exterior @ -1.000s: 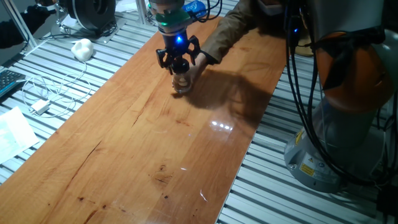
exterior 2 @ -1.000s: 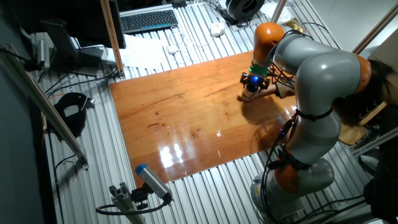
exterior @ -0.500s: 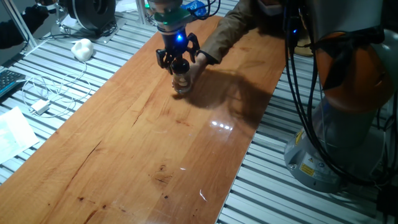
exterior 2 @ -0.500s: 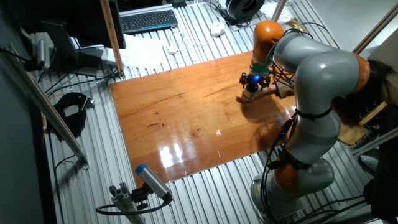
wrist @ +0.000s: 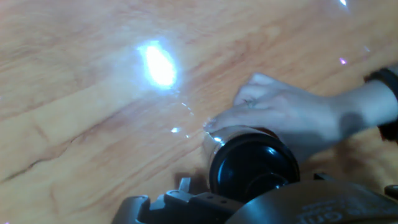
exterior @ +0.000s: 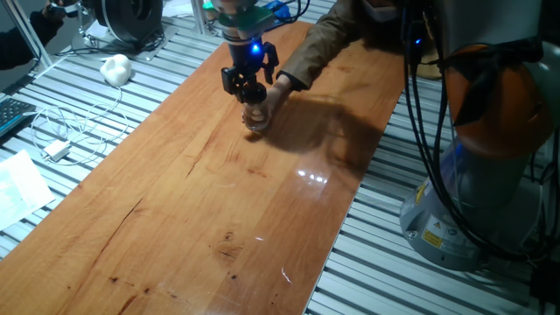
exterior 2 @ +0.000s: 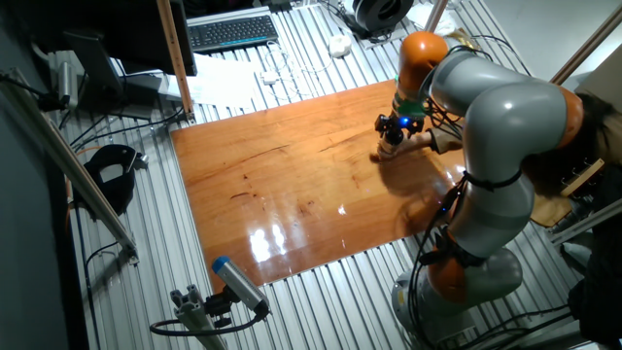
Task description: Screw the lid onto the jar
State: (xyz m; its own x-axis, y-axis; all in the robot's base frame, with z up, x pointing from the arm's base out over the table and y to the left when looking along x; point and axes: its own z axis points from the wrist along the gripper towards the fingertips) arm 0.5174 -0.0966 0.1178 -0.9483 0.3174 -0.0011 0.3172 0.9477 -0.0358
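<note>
The small clear jar (exterior: 255, 119) stands on the wooden board, steadied from the right by a person's hand (exterior: 278, 94). The black lid (exterior: 252, 91) sits on the jar's mouth, and my gripper (exterior: 251, 87) points straight down with its fingers wide open. The other fixed view shows the gripper (exterior 2: 391, 128) above the jar (exterior 2: 389, 150) near the board's far right edge. From the hand view, the lid (wrist: 252, 168) fills the lower middle, the jar's glass rim (wrist: 214, 140) peeks out beside it, and the person's hand (wrist: 286, 115) wraps around from the right.
The wooden board (exterior: 219, 210) lies on a slatted metal table. A white lump (exterior: 115, 67), a cable with a white plug (exterior: 57, 150) and paper (exterior: 17, 184) lie to the left. The person's sleeve (exterior: 328, 39) reaches in from behind. A keyboard (exterior 2: 231, 32) lies beyond the board.
My gripper has turned about its vertical axis on the lid and sits slightly higher in the frame. Jar and hand stay in place.
</note>
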